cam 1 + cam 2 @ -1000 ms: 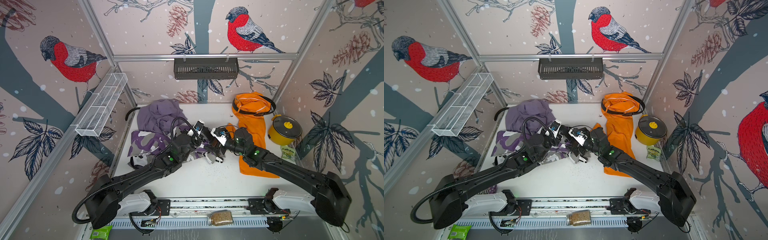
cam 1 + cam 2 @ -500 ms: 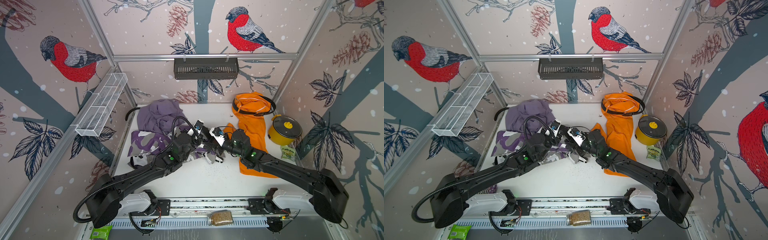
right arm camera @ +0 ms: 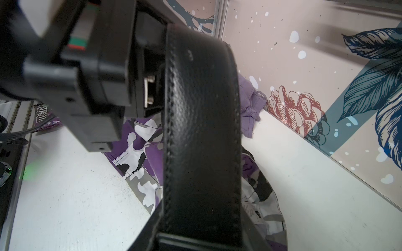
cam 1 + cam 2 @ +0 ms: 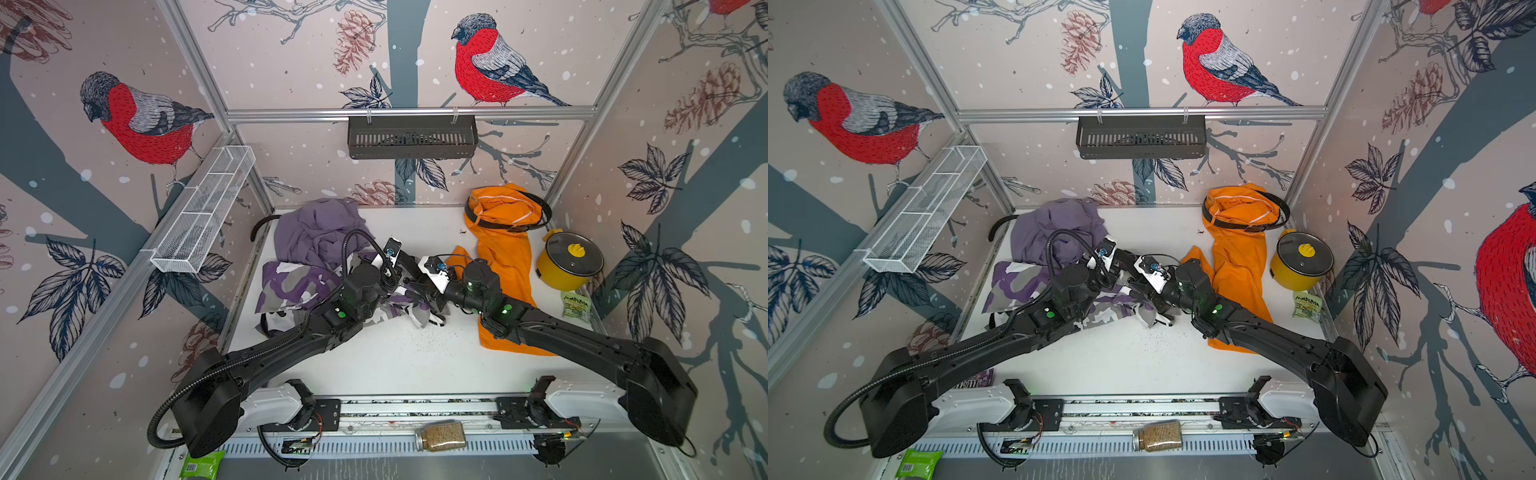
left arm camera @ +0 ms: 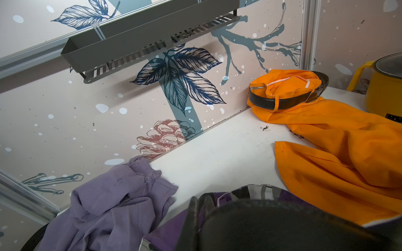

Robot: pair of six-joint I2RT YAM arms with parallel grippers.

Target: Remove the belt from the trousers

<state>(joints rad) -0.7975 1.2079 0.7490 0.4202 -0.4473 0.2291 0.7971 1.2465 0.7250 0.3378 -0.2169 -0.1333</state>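
The camouflage trousers (image 4: 299,282) (image 4: 1021,286) lie crumpled at the table's middle left, and both grippers meet over their right end. A black belt (image 3: 200,130) rises from them. My right gripper (image 4: 415,286) (image 3: 195,234) is shut on this belt, which runs up to my left gripper (image 4: 407,266) (image 5: 201,201). The left one's thin fingers (image 5: 193,204) are shut, apparently on the same belt. The lilac trousers (image 4: 316,228) (image 5: 113,206) lie behind. The orange trousers (image 4: 503,249) at the back right keep their own black belt (image 5: 282,103).
A yellow pot (image 4: 569,262) and a snack packet (image 4: 575,305) stand by the right wall. A white wire basket (image 4: 203,208) hangs on the left wall and a dark shelf (image 4: 411,137) on the back wall. Crumbs (image 4: 432,336) dot the table. A jar (image 4: 440,436) lies at the front rail.
My right gripper has moved left toward the left gripper and closed from wide open onto the belt. The left arm has hardly moved.
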